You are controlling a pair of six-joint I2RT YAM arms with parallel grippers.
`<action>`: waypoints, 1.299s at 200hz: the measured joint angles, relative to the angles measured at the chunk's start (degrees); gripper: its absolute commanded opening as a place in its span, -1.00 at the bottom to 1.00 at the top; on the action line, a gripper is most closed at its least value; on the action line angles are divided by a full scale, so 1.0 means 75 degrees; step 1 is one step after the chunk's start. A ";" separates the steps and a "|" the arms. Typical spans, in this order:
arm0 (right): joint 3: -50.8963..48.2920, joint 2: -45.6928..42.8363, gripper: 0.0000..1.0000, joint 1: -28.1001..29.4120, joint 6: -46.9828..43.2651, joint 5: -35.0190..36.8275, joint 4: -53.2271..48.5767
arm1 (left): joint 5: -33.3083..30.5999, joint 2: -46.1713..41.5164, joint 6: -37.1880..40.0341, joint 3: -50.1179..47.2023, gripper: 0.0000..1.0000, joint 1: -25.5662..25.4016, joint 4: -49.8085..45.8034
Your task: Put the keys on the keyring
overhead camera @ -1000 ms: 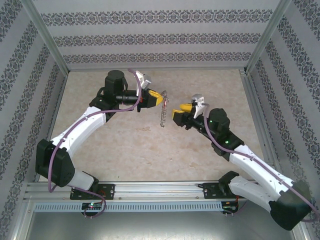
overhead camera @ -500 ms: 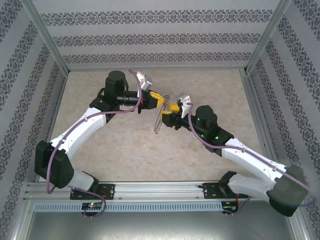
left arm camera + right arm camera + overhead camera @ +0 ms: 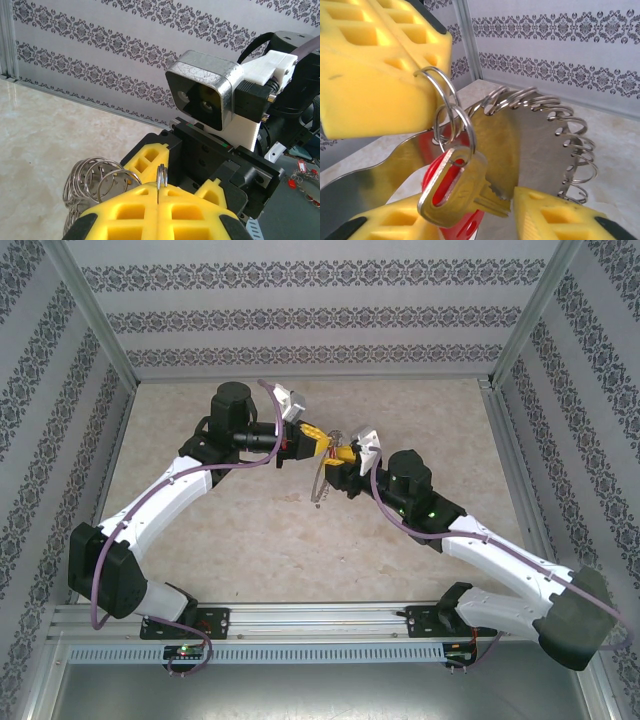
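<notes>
My left gripper (image 3: 308, 440) (image 3: 159, 189) is shut on a small split ring (image 3: 161, 175) (image 3: 438, 80) that stands out above its yellow fingertips. From that ring hangs a key (image 3: 462, 192) with a silver head and red plastic behind it. The keyring (image 3: 545, 135) (image 3: 321, 482), shiny metal edged with several small rings (image 3: 95, 176), dangles below the left gripper. My right gripper (image 3: 341, 455) (image 3: 470, 202) faces the left one closely. Its yellow fingers (image 3: 555, 217) stand apart on either side of the key, the blade tip close to the right-hand finger.
The marble-patterned tabletop (image 3: 250, 530) lies under both arms, which meet above its middle. Patterned walls (image 3: 320, 320) and aluminium posts (image 3: 95, 320) enclose it on three sides. The right arm's wrist camera (image 3: 205, 95) sits just in front of the left gripper.
The right gripper has moved left up to the left gripper, and its fingers have come closer together around the hanging key. The dangling keyring has swung slightly left.
</notes>
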 measured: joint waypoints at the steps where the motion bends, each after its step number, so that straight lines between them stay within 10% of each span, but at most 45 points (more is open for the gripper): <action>1: 0.0000 0.0000 -0.29 0.0000 -0.0003 0.0000 -0.0003 | 0.0000 -0.0003 0.0000 0.0000 -1.00 0.0000 -0.0003; 87: 0.0105 -0.0087 -0.27 0.0000 -0.0125 0.0119 -0.0111 | -0.0023 -0.0003 0.0020 -0.0003 -1.00 -0.0006 -0.0044; 143: 0.0117 -0.0125 -1.00 0.0000 -0.0251 0.0029 -0.0251 | -0.0073 -0.0003 0.0023 -0.0029 -1.00 -0.0006 -0.0047; 260: 0.0149 0.0067 -1.00 0.0163 -0.0283 -0.0530 -0.0487 | -0.0283 -0.0032 -0.0009 -0.0201 -1.00 -0.0006 -0.0038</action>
